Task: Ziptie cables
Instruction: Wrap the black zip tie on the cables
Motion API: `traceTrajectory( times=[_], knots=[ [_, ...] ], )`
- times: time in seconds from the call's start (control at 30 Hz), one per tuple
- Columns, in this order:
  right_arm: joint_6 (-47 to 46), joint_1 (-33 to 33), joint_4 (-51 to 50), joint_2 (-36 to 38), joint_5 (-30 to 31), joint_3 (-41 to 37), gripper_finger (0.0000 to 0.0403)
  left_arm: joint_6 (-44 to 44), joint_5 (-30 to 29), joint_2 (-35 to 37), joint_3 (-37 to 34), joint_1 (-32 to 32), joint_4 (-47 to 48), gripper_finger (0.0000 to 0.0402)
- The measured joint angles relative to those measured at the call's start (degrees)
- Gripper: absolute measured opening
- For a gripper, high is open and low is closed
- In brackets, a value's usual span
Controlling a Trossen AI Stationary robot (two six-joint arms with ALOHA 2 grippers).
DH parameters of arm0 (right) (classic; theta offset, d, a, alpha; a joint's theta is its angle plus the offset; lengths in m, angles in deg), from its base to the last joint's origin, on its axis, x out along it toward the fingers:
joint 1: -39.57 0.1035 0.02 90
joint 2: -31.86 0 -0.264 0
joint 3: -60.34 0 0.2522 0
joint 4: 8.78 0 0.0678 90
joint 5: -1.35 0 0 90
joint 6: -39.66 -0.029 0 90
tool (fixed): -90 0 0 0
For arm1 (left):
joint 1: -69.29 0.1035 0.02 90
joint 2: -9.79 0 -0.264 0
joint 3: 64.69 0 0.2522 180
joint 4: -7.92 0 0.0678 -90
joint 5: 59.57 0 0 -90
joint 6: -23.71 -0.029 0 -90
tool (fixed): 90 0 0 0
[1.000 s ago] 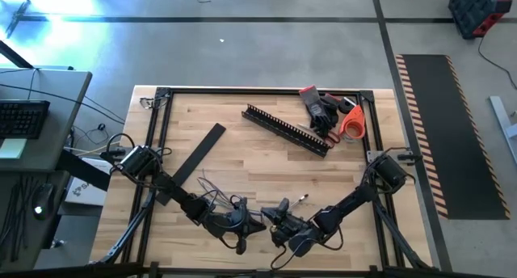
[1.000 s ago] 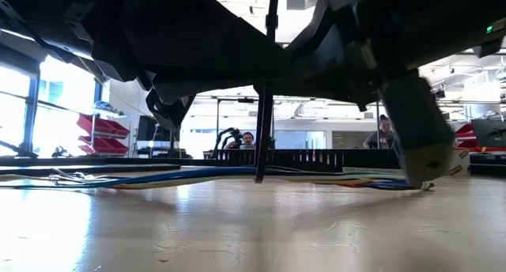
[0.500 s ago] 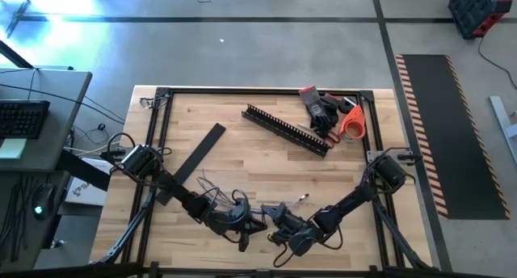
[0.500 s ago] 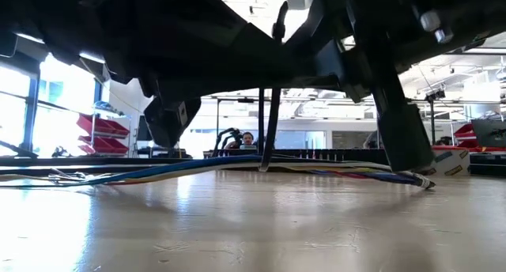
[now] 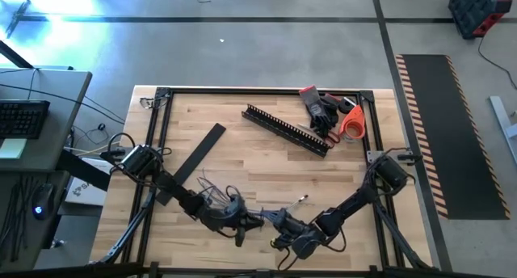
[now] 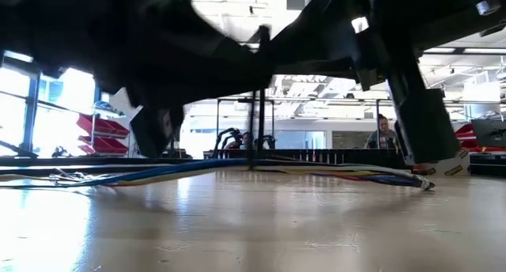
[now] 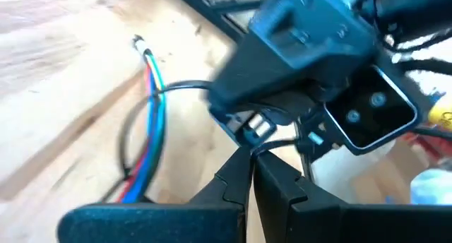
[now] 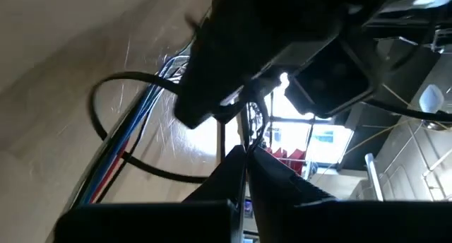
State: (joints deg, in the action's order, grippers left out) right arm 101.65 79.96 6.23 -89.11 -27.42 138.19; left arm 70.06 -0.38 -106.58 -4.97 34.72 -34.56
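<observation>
The cables (image 5: 297,201) are a thin bundle of blue, red and pale wires lying on the table near its near edge, also in the low view (image 6: 182,171) and the left wrist view (image 7: 152,130). A thin black ziptie (image 7: 131,126) loops loosely around them (image 8: 99,95), and one strand rises from them (image 6: 257,134). My left gripper (image 5: 247,221) and right gripper (image 5: 271,221) face each other tip to tip just above the bundle, both shut. My left gripper (image 7: 252,162) pinches a thin black ziptie strand (image 7: 272,147) between its fingertips, coming in low from the table's left; the strand runs on toward the right gripper. My right gripper (image 8: 246,155) pinches a thin dark strand (image 8: 244,130) at its fingertips, coming from the table's right; the left gripper's body hides where that strand runs.
A black comb-toothed channel (image 5: 287,128), dark gloves (image 5: 319,108) and an orange tool (image 5: 351,120) lie at the far right. A flat black strip (image 5: 200,153) lies at mid left. Bare wood lies in the middle. People (image 6: 383,134) show in the room beyond.
Both grippers stay shut, close together near the near edge. In the low view the black ziptie strand has stayed nearly upright and shifted a little, and the middle of the cable bundle has risen slightly off the table.
</observation>
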Motion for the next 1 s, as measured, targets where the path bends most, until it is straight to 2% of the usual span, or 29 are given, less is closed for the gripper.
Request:
traceTrajectory(
  times=[0.17,0.67,0.8,1.0],
  knots=[
    [0.01,0.28,0.97,0.00,-0.79,0.00,0.0000,0.04,-2.23,-0.02,-5.27,0.00,-8.41,0.0000],
    [-0.07,-2.13,1.94,-0.02,-5.16,0.00,0.0000,-5.94,-0.05,-0.02,-3.01,-2.28,-8.87,0.0000],
    [0.67,-2.15,2.13,-0.02,-5.47,0.00,0.0000,-3.75,-1.84,-0.02,-2.95,-2.25,-8.40,0.0000],
    [6.02,-2.15,3.78,-0.02,-5.44,-0.02,0.0000,0.56,-1.16,-0.59,-2.95,-1.70,-8.12,0.0000]
  ],
)
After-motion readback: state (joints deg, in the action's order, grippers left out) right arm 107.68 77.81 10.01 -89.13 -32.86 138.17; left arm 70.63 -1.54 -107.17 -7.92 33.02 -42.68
